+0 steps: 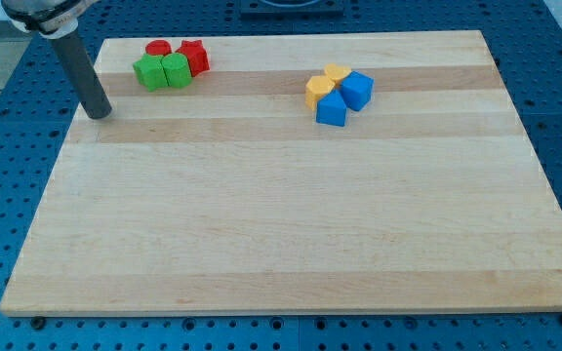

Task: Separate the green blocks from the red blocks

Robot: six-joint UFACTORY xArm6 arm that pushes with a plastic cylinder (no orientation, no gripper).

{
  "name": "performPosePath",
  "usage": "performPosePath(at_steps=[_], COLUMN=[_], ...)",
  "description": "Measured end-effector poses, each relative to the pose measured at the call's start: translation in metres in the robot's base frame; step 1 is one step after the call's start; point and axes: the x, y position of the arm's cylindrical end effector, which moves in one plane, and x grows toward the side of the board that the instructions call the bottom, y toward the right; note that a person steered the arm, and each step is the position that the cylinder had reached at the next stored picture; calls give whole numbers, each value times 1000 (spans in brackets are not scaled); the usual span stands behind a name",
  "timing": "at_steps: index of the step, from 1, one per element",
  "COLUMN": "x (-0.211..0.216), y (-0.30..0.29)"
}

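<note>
Where the dark rod comes down from the view's top left corner, my tip rests on the wooden board close to its left edge, bare and touching no block; it carries nothing and presses against nothing. The nearest blocks lie up and to the view's right of it, near but clearly apart.

That nearest cluster sits by the board's top edge. Two green blocks are side by side at its lower edge: a left green block and a right green block, touching each other. Their exact shapes are hard to make out. Directly behind them, toward the view's top, are two red ones: a rounded red block above the left green one, and a red block with a jagged outline just beside the right green one. Greens and reds are packed tight together.

Well apart, toward the view's right, is a second cluster: two yellow blocks pressed against two blue blocks, the blue ones lying lower and further right.
</note>
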Motion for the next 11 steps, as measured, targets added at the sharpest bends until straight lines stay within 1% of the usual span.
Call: performPosePath(at_steps=[2,3,4,5,6,9,10,11], x=[-42,-60,-69,-84,-89,-88,-77,-57], y=[-13,9,21,21,23,91,103,111])
